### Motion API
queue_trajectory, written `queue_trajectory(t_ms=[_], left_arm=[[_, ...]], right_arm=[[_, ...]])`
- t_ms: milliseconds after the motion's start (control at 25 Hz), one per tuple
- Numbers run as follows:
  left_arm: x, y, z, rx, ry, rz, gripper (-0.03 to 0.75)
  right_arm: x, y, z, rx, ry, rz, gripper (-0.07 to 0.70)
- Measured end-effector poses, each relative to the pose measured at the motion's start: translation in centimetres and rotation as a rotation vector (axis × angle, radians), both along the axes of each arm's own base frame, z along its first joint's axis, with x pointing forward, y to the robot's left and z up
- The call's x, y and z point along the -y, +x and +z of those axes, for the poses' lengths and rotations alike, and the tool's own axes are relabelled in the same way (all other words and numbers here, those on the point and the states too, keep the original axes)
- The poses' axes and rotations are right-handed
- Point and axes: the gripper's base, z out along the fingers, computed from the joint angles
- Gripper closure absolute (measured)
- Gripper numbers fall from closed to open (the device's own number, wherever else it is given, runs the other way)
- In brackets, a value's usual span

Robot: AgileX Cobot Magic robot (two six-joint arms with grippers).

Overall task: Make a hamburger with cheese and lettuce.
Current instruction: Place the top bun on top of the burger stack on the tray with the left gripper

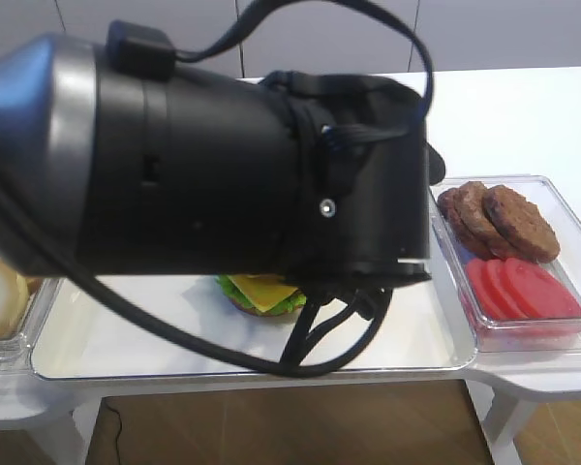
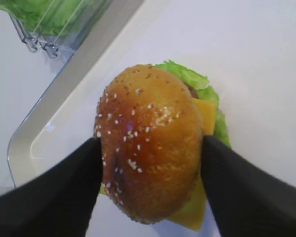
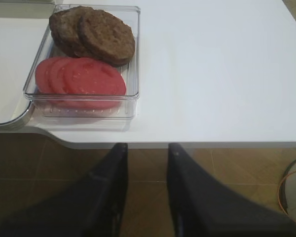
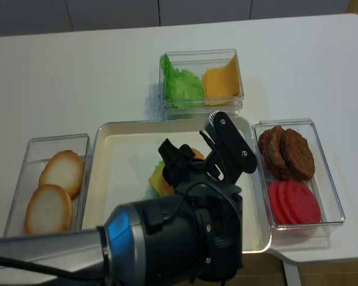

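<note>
Item: the hamburger (image 2: 149, 143). Location: on the white tray (image 4: 125, 161) at bench centre, directly under the left arm. Composition, top down: sesame-seeded dome bun, the cheese (image 2: 195, 207) with a corner jutting out at 5 o'clock, the lettuce (image 2: 200, 84) ruffling out at 1 o'clock. A sliver of patty shows beneath the bun at 2 o'clock. The high front view also shows cheese and lettuce below the arm.

Left gripper (image 2: 150, 192): jaws spread to either side of the bun, at 9 and 3 o'clock of it. The fingers lie right at the bun's flanks; whether they touch it or pinch it cannot be told.

Right gripper (image 3: 147, 192): off the bench edge over the floor, jaws parted with a gap between them, holding nothing.

Stock, by clock position from the tray:
- 12 o'clock: clear bin (image 4: 201, 83) with loose lettuce leaves and spare cheese slices.
- 3 o'clock: clear bin (image 4: 298, 179) with brown patties (image 4: 286, 152) and tomato slices (image 4: 293, 202).
- 9 o'clock: clear bin (image 4: 48, 179) with two pale bun halves (image 4: 53, 190).

Progress: stack looks complete, with cheese, lettuce and top bun all in place. Judged remaining: free the bun and lift the left arm clear without tipping the dome.
</note>
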Motion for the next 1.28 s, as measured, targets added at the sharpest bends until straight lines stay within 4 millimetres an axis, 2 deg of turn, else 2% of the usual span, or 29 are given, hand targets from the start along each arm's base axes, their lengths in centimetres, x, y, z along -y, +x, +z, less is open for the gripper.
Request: queue_trajectory(t_ms=[160,1120,1280], left_arm=[[-0.08,0.0,0.0,0.0,0.006,0.007,0.235],[-0.46,0.21,0.01,-0.001,0.023,0.032,0.231],[-0.36,0.22,0.01,-0.001,0.016,0.024,0.194]], right_arm=[[0.0,0.0,0.0,0.0,0.0,0.0,0.404],[0.0,0.0,0.0,0.0,0.0,0.0,0.404],[0.0,0.0,0.0,0.0,0.0,0.0,0.404]])
